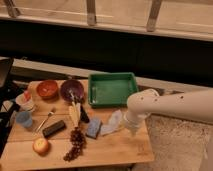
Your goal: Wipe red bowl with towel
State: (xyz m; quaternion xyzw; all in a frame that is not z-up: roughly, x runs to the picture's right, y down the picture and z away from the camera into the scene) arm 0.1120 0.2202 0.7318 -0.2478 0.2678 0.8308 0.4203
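The red bowl (48, 88) sits at the far left of the wooden table (115, 148), upright. The towel (113, 122), pale and crumpled, lies on the table's right part, in front of the green tray. My white arm comes in from the right. My gripper (131, 129) hangs just right of the towel, at its edge, over the table's right end. The arm's bulk hides its tips.
A green tray (112, 89) stands at the back right. A dark purple bowl (72, 90) with a utensil sits next to the red bowl. A blue sponge (93, 128), grapes (75, 143), an apple (40, 145), a black bar (53, 128), a fork (46, 119) and cups (24, 119) lie around.
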